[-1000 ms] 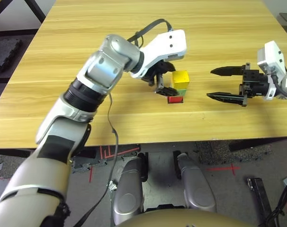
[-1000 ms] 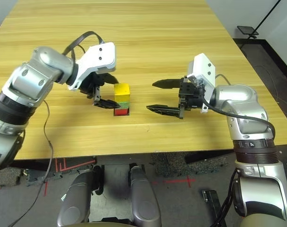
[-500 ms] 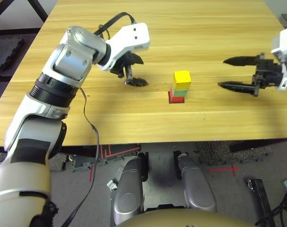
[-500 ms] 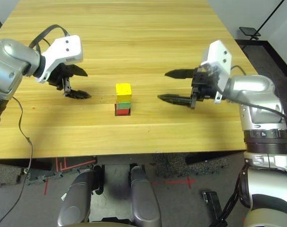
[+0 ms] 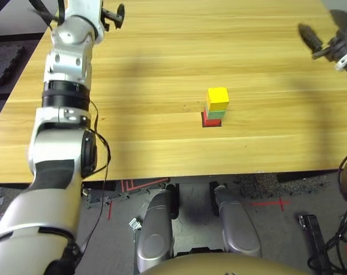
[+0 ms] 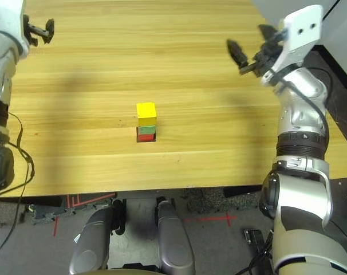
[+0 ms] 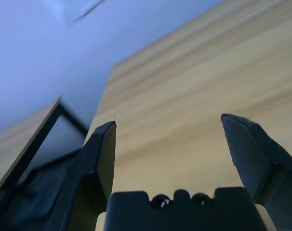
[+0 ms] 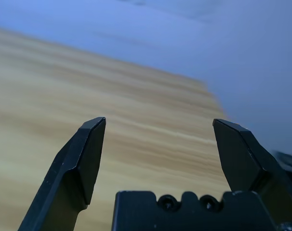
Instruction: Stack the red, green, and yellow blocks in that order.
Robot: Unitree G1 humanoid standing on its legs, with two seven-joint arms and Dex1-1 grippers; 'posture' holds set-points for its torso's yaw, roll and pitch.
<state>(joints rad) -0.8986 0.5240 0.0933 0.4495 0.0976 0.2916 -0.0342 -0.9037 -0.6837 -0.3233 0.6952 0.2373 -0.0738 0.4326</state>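
Near the front middle of the wooden table (image 5: 162, 69) stands a single tower of three blocks: the red block (image 5: 210, 121) sits on the tabletop, the green block (image 5: 215, 113) rests on it, and the yellow block (image 5: 218, 98) tops the pile, its edges a little turned against the green one beneath. Nothing touches the tower, and both arms are well apart from it. There are no containers on the table. Farther back, the silver left arm rises along the left side of the table, and the left gripper (image 5: 115, 15) hangs above the far left of the tabletop, empty. On the opposite side, the right arm bends up from the elbow by the table's right edge, carrying the right gripper (image 6: 248, 54) raised over the far right part of the wood, also empty. The head views give the tower and both arms together; the wrist views give the fingers close up instead. In the left wrist view the left gripper's (image 7: 167, 144) two black fingers (image 7: 99, 159) stand wide apart over bare wood near the table's edge. In the right wrist view the right gripper (image 8: 159, 144) is likewise spread wide, with only wood grain between its fingers (image 8: 83, 159).
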